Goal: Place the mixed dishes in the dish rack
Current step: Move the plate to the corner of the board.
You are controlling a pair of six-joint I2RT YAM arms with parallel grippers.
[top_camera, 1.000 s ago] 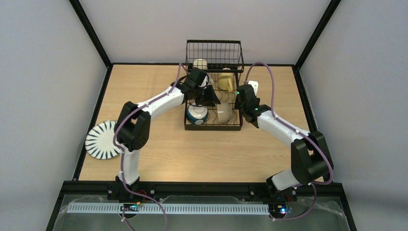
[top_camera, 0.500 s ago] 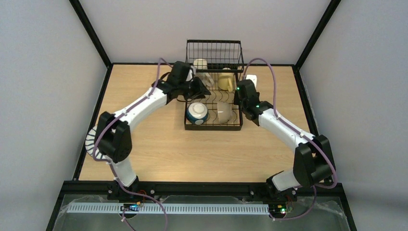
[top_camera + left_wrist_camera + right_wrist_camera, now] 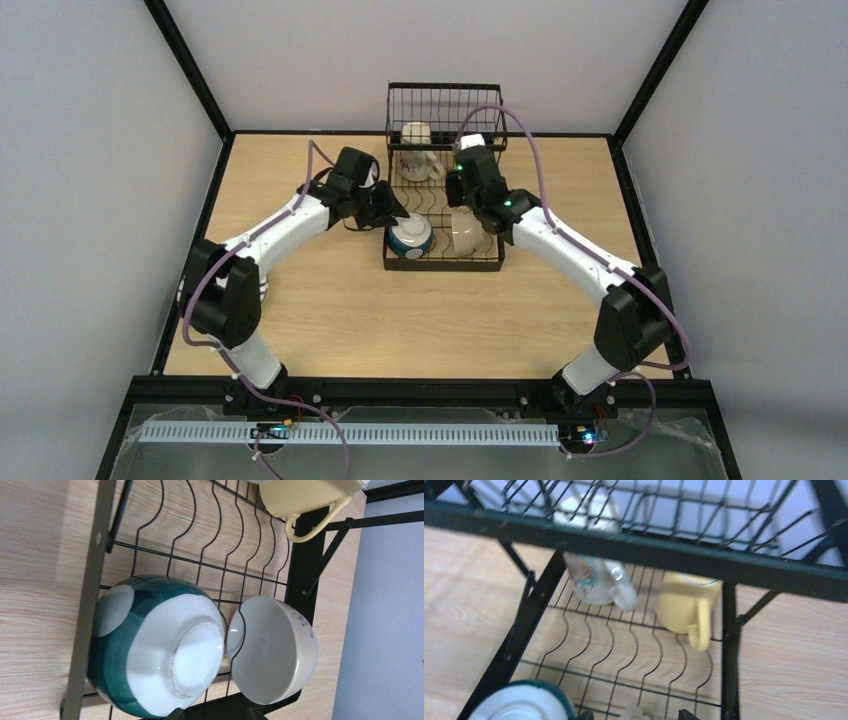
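Note:
The black wire dish rack [image 3: 445,255] stands at the back middle. A blue-outside bowl [image 3: 410,238] and a cream bowl [image 3: 466,232] stand on edge in its front slots; both show in the left wrist view, the blue bowl [image 3: 155,650] and the cream bowl [image 3: 272,650]. A beige mug [image 3: 594,577] and a yellow mug [image 3: 684,605] sit at the back of the lower level. My left gripper [image 3: 390,212] is open and empty at the rack's left side, by the blue bowl. My right gripper [image 3: 468,178] is open and empty above the rack's middle. The striped plate is almost wholly hidden under my left arm.
The raised upper basket [image 3: 649,540] crosses the right wrist view above the mugs. The rack's middle slots [image 3: 624,645] hold nothing. Black frame rails border the wooden table [image 3: 330,320] at left, right and back. No green or yellow plate is in view.
My left arm has drawn back leftward out of the rack to its left side. My right arm has swung left and back, over the rack's middle. The dishes have not moved.

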